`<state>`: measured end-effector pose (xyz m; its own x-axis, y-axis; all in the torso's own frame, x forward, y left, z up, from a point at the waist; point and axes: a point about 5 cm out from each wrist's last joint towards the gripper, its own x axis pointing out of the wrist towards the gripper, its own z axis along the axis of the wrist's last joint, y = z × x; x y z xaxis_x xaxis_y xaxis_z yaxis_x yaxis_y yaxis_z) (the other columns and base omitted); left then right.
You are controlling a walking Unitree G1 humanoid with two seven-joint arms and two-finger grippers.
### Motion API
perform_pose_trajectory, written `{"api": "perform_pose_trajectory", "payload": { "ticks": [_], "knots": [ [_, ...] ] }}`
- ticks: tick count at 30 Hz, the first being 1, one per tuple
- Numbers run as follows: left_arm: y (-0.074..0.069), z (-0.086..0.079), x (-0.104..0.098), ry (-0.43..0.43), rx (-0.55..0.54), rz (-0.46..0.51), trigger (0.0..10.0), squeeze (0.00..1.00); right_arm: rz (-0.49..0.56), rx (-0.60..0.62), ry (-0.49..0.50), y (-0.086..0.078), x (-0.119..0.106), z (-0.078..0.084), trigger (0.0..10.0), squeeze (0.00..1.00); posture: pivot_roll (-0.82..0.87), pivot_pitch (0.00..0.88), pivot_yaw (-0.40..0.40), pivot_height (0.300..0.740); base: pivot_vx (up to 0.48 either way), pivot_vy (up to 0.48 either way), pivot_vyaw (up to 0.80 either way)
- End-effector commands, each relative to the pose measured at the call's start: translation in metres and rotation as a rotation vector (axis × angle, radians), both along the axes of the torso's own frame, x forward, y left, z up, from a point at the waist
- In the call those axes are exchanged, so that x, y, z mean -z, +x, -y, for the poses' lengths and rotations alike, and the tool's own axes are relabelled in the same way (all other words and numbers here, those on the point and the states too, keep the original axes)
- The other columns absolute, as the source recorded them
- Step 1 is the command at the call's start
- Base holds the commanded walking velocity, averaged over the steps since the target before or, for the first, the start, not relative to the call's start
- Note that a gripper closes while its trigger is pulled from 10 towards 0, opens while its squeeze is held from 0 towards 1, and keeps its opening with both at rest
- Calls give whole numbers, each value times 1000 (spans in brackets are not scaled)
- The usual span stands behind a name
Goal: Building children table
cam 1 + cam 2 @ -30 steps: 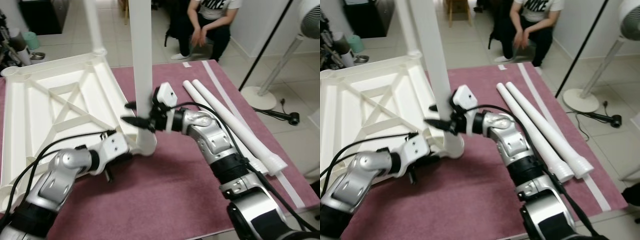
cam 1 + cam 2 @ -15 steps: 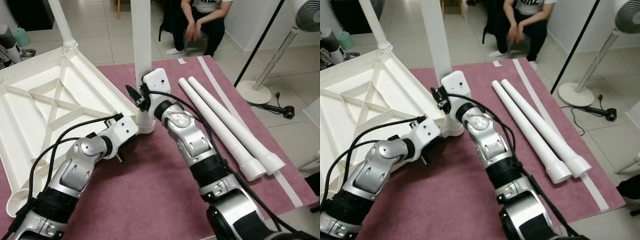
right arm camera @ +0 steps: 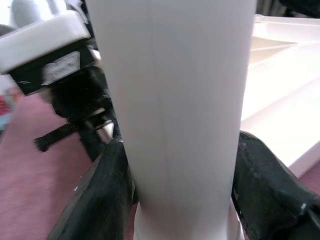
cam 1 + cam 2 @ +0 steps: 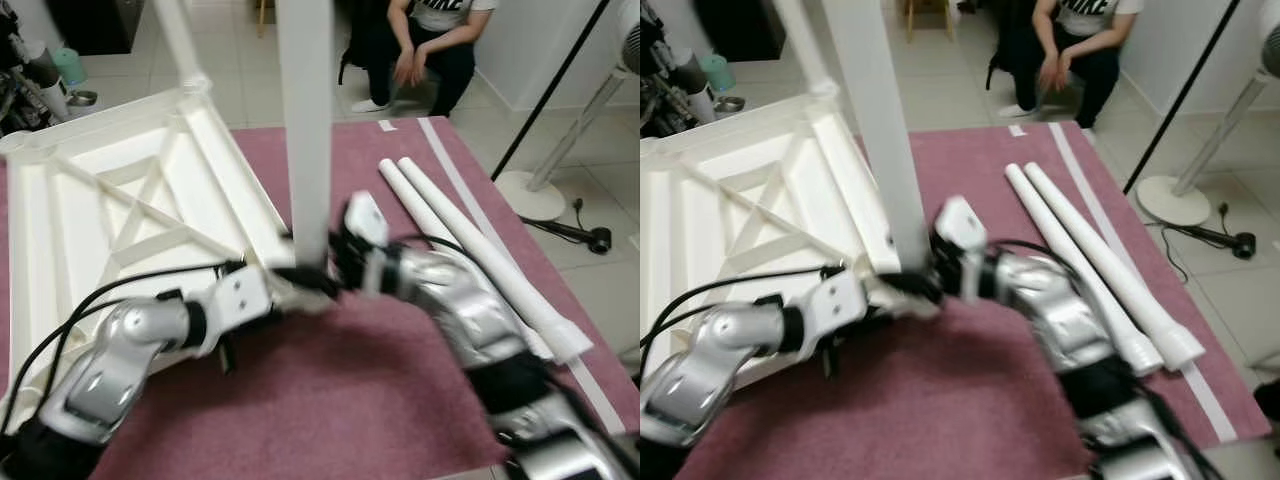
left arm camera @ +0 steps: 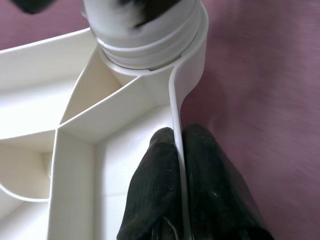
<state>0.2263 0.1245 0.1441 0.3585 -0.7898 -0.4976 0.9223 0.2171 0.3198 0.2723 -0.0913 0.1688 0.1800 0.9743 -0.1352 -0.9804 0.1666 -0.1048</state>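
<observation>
Right claw (image 3: pixel 175 190) now lower on upright leg (image 4: pixel 305 130), gripping just above socket; likely screwing it in. Left claw (image 5: pixel 177 170) pinches tabletop (image 4: pixel 120 210) rim. Two spare legs (image 4: pixel 480 250) right.

Upright leg (image 4: pixel 880 150) in tabletop (image 4: pixel 730 200) corner

You see smooth, matt white plastic on the upturned tabletop (image 4: pixel 110 200) and its upright leg (image 4: pixel 305 130). The maroon cloth (image 4: pixel 380 390) under them looks soft and napped; the arms (image 4: pixel 120 350) are glossy silver metal.
</observation>
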Motion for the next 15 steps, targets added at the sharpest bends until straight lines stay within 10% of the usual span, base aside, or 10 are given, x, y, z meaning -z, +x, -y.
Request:
{"api": "perform_pose_trajectory", "payload": {
  "ticks": [1,4,5,9,10,11,15],
  "knots": [
    [-8,6,-33,-77,107,168,10000,0,-25,-79,-20,-2,1,3,10000,0,104,0,-11,740,0,0,0],
    [-11,2,-32,-68,115,159,10000,0,-34,-104,-38,1,1,5,10000,0,106,0,-13,740,0,0,0],
    [-10,2,-33,-75,104,164,10000,0,-28,-106,-33,4,0,3,3529,0,109,0,-17,740,0,0,0],
    [-8,4,-34,-93,88,172,10000,0,-25,-111,-16,7,-3,-2,2588,0,114,0,-22,740,0,0,0],
    [-9,6,-35,-107,94,171,10000,0,-25,-131,-12,7,-5,-5,4627,0,114,0,-20,740,0,0,0],
    [-10,8,-36,-115,103,169,10000,0,-22,-152,-15,6,-6,-7,10000,0,113,0,-19,740,0,0,0],
    [-13,10,-34,-122,126,160,10000,0,14,-199,-45,7,-7,-16,10000,0,112,0,-18,740,0,0,0]
  ]
}}
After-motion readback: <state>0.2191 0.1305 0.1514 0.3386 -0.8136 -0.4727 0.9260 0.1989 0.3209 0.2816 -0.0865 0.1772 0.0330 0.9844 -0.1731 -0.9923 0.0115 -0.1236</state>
